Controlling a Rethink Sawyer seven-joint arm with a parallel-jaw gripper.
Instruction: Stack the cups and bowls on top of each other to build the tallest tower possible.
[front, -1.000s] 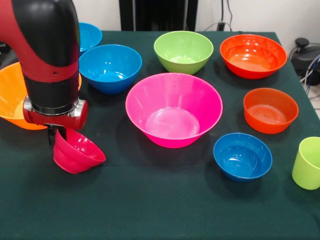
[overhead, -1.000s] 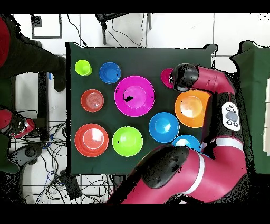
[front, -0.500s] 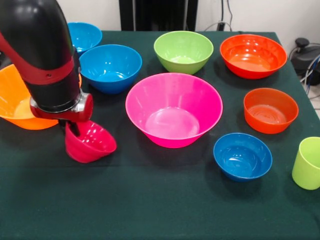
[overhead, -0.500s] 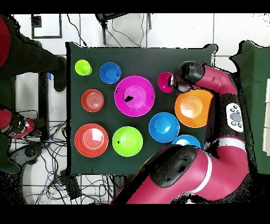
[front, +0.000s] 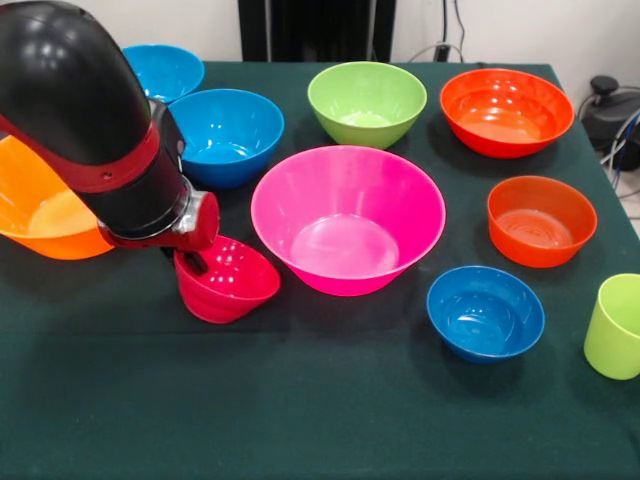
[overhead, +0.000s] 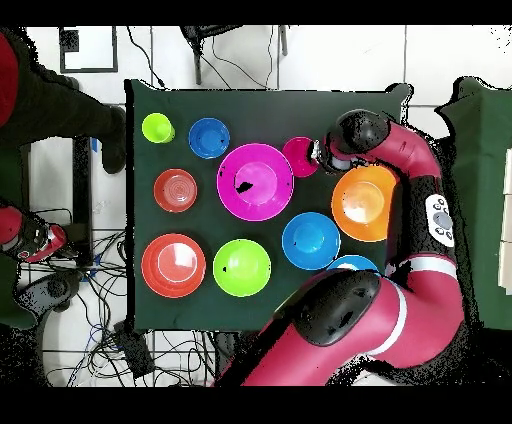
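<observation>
Gripper (front: 190, 262): closed on the left rim of the small crimson bowl (front: 228, 280); fingers mostly hidden under the wrist.
Small crimson bowl: tilted, opening facing up and toward the large pink bowl (front: 347, 220), just beside it; whether its base touches the table (front: 300, 400) cannot be told.
Large pink bowl: upright, mid-table, empty.
Lime-green cup (front: 614, 326): upright, long axis vertical, at the table's edge, well apart from the gripper.
Other bowls: orange bowl (front: 40, 210) behind the arm; medium blue bowl (front: 222, 135), green bowl (front: 366, 102), small blue bowl (front: 486, 312), all upright and separate.
Overhead: crimson bowl (overhead: 298, 156) touching or nearly touching the pink bowl's rim (overhead: 256, 181).
</observation>
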